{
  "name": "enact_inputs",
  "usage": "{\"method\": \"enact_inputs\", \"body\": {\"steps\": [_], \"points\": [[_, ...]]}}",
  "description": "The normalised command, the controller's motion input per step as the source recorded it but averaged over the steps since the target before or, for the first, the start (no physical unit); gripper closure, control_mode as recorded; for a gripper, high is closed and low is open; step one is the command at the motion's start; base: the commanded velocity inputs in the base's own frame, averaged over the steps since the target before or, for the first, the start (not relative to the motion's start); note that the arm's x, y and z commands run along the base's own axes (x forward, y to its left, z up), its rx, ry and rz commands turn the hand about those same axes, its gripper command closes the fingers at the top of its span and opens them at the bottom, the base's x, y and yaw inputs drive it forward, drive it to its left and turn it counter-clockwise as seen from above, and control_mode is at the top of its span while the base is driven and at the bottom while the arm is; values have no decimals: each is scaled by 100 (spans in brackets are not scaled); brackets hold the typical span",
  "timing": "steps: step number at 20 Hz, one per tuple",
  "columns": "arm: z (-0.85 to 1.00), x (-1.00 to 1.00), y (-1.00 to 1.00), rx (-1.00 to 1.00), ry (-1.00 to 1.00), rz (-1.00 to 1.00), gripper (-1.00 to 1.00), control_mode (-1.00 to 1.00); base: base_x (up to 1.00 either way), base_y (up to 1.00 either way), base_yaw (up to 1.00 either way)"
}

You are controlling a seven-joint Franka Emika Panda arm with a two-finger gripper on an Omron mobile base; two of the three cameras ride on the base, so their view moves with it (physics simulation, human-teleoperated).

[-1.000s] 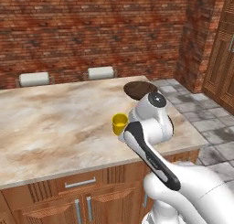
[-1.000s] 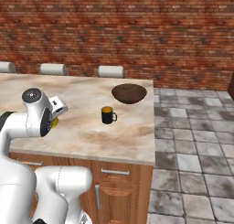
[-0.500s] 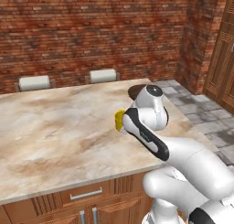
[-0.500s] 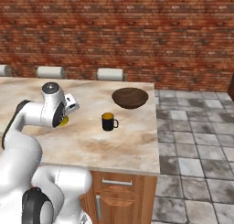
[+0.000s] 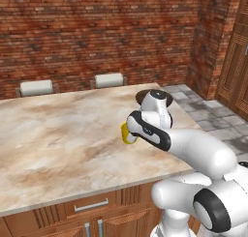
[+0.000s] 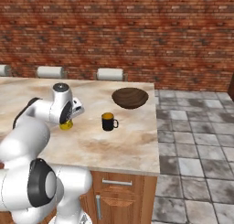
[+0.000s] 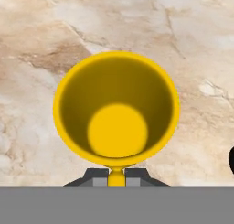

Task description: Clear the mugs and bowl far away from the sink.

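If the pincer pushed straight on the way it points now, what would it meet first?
The pincer is shut on the yellow mug, which fills its line; past the mug lies the marble counter, probably met next, though depth is unclear.

The yellow mug (image 7: 116, 109) has a smooth, glossy finish. The bowl (image 6: 130, 98) is dark grained wood. The countertop (image 5: 58, 134) is polished veined marble. The wall (image 6: 137, 31) is rough brick.
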Motion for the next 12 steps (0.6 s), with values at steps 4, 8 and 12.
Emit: {"method": "enact_inputs", "body": {"steps": [4,8,12], "points": [[-66,0,0,0,-1,0,100,-100,0,0,0],[-43,0,0,2,-7,0,100,-100,0,0,0],[-25,0,3,0,-6,0,100,-100,0,0,0]]}}
